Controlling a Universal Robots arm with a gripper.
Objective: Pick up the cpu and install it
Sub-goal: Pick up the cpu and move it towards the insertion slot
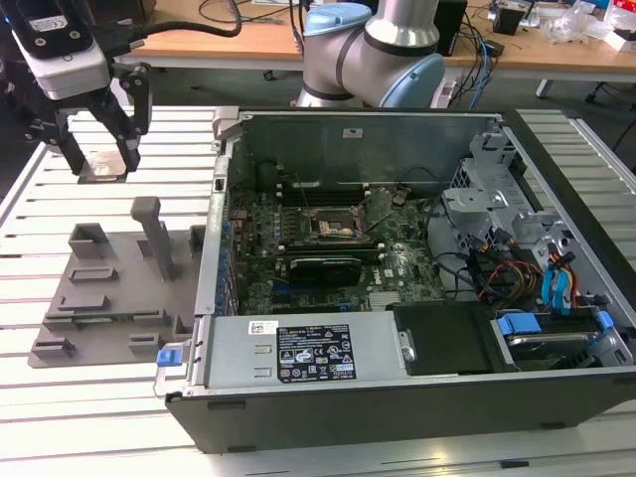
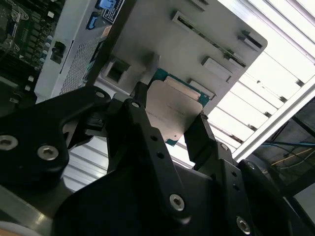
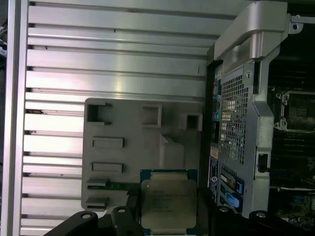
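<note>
**Chip in the claw, socket waiting**

The gripper (image 1: 101,159) is hanging outside the open computer case (image 1: 214,248), off the case's wall on the exterior view's left and toward that wall's far end. Its fingers (image 2: 197,135) are clamping the cpu (image 2: 173,110) by two opposite edges, and the silver-grey lid is facing the wrist cameras. In both wrist views the chip is sitting flat and square between the two black fingers, with no tilt that I can make out.

The grey tray (image 1: 109,283) is lying just beside the same outside wall of the case, on the slatted table (image 1: 60,417). In the second wrist view the chip is showing in front of the tray with the fingers around it, so it is probably hanging clear of the tray and not resting in it (a judgement, since no view is showing the gap underneath).

Inside the case, near the middle of the board, the black socket (image 1: 333,225) is lying with nothing seated in it. So the pick-up half of the job is looking done, while the carry across the case wall and the seating in the socket are not yet done. The chip and the socket are well apart.
</note>
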